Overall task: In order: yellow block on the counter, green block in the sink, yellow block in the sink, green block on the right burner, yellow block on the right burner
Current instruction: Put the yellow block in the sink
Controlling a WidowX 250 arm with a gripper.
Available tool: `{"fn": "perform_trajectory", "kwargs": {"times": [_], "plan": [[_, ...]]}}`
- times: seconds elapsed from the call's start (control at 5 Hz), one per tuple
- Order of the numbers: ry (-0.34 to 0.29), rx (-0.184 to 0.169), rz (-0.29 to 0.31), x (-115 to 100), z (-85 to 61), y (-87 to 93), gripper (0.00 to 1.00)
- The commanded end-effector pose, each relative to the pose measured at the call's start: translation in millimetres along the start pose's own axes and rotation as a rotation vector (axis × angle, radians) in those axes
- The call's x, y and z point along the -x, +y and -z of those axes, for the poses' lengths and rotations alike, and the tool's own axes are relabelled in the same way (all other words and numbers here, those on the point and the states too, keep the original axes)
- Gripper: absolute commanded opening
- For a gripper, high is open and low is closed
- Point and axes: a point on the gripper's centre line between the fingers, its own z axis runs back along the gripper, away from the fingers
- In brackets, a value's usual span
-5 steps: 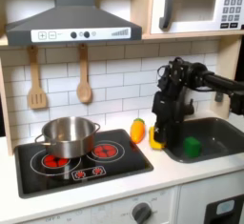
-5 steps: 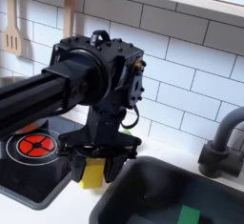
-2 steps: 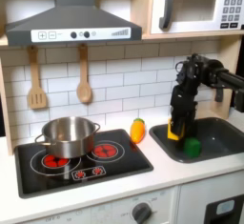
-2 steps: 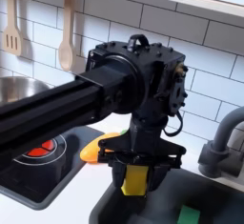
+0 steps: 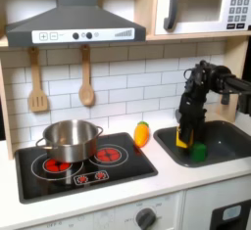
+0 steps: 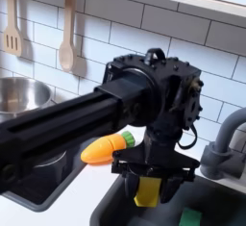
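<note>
My gripper is shut on the yellow block. It holds the block low over the left part of the dark grey sink in both exterior views. The green block lies on the sink floor, just to the right of the gripper in both exterior views. I cannot tell whether the yellow block touches the sink floor. The pale counter runs between the cooktop and the sink.
An orange-yellow toy with a green tip lies on the counter left of the sink. A steel pot stands on the black cooktop. The grey faucet rises behind the sink.
The gripper, shut on the yellow block, has moved from the counter beside the sink rightward over the sink. The green block has stayed put.
</note>
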Motion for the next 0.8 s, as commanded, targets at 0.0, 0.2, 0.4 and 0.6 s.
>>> {"fn": "perform_trajectory", "kwargs": {"times": [0.0,0.2,0.4,0.6], "plan": [[0.01,-0.03,0.022,-9.7,25.3,-10.3,0.0],[0.021,-0.045,0.023,-14.3,37.3,-14.0,0.0],[0.041,-0.049,0.043,-10.9,47.8,-22.4,0.0],[0.057,-0.067,0.062,-7.0,57.7,-23.7,0.0]]}}
